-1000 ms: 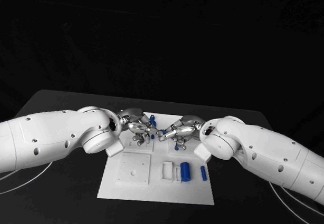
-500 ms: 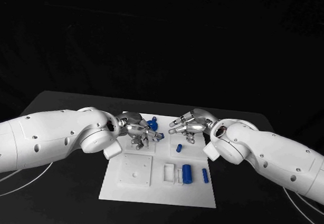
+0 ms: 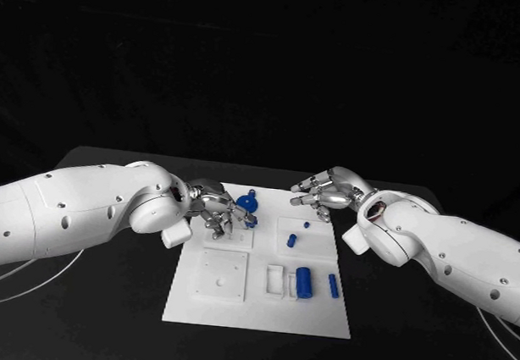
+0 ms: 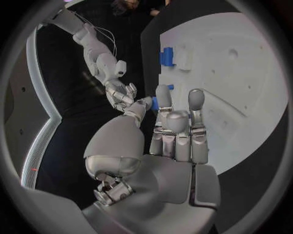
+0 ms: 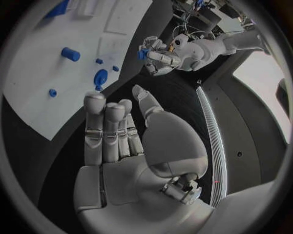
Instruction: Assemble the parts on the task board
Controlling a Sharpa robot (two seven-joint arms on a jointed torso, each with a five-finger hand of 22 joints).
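White task board lying flat at the middle of the black desk, between the two arms, so that both hands reach every station. The left hand hovers over the board's far-left part with its fingers curled toward a rounded blue part; in the right wrist view the left hand carries blue at its fingertips, so it is judged to pinch that part, probably to seat or steady it, although the contact itself is too small to confirm. The right hand hangs above the board's far-right part, near its far edge, its fingers straight and spread and nothing in them; its own wrist view shows the bare palm facing the board, a posture that reads as readiness for the next pick. A small blue peg stands in the square recess on the far-right part of the board. Nearer the robot, a blue cylinder and a thin blue pin lie side by side beside a white block, apparently waiting their turn; a raised white square plate lies to the left of them. Much of the assembly therefore appears still to be done. No brand, label or writing can be read anywhere on the board, parts or arms.
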